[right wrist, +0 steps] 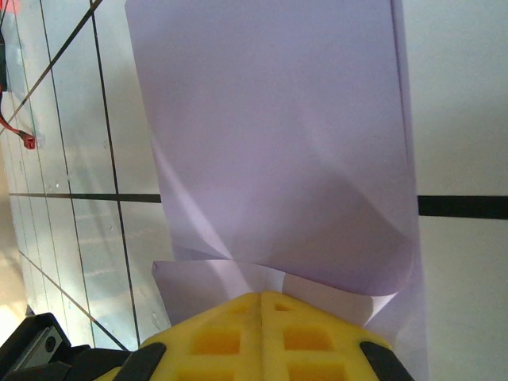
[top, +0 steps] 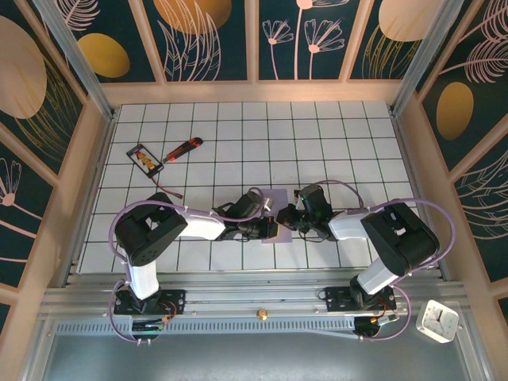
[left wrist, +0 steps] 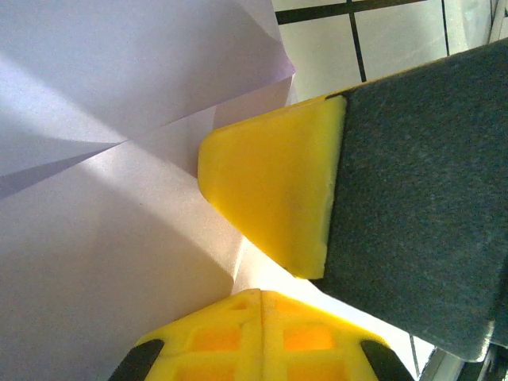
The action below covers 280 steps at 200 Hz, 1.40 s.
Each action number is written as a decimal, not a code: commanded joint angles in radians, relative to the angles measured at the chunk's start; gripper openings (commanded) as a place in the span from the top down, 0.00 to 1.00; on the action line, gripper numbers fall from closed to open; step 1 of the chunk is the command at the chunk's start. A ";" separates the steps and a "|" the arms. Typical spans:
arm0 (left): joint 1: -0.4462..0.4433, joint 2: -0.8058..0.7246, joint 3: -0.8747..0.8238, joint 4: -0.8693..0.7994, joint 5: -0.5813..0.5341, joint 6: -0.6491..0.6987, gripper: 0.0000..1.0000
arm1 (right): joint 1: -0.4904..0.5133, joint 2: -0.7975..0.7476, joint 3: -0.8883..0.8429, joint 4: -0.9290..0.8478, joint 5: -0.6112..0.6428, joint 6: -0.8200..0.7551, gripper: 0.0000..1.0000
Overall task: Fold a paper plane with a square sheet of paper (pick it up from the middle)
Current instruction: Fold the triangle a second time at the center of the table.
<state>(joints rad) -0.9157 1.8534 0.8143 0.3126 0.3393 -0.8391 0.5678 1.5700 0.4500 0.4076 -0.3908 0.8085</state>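
Observation:
The square sheet of paper, pale lavender and partly folded, lies on the white grid table between the two arms. In the left wrist view the paper shows creases, and one raised layer runs into my left gripper, whose yellow tips are shut on it. My right gripper is shut, tips down on the paper, where a flap curls up just ahead of them. One right fingertip rests on the sheet close to the left tips. From above, the left gripper and right gripper meet over the sheet.
A red-orange utility knife, a small black-framed card and a thin red-tipped wire lie at the table's far left. A white clock sits off the table at the near right. Wooden walls enclose the table.

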 commanded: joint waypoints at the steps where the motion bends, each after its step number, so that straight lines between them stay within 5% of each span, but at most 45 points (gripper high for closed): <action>1: 0.002 0.017 -0.043 -0.120 -0.020 0.018 1.00 | -0.009 0.052 -0.016 -0.144 0.065 -0.038 1.00; 175: -0.042 -0.247 -0.217 -0.376 0.000 0.098 1.00 | -0.015 0.073 -0.001 -0.187 0.075 -0.063 1.00; 210: -0.024 -0.320 -0.155 -0.227 0.008 0.043 1.00 | -0.015 0.067 -0.004 -0.179 0.073 -0.060 1.00; 280: 0.009 -0.118 -0.051 -0.101 0.023 0.023 1.00 | -0.016 0.062 0.002 -0.181 0.067 -0.063 1.00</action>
<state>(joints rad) -0.9215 1.6703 0.7509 0.2001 0.3592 -0.8177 0.5682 1.5867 0.4759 0.3756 -0.4206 0.7822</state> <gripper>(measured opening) 0.056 0.057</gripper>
